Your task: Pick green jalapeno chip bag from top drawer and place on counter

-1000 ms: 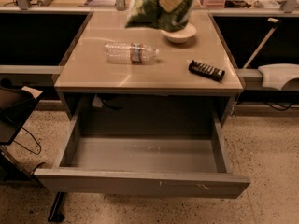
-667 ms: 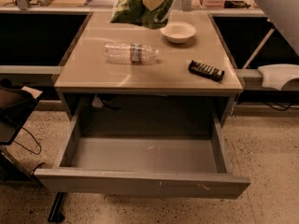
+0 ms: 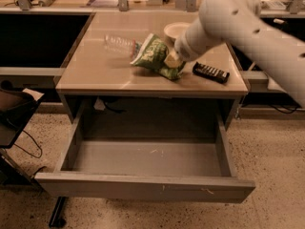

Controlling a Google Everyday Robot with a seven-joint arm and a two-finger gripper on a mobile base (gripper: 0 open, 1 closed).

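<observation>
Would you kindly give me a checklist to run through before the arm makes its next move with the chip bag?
1. Green jalapeno chip bag lying on the counter: ok.
2. Bag wholly on the tabletop, not over the front edge: ok.
3. Gripper, at the bag's right end, free of the bag: cannot tell; the arm hides it.
4. Bag apart from the water bottle to its left: cannot tell; they lie very close.
5. Black packet apart from the bag: ok.
6. No bag in the open top drawer: ok.
</observation>
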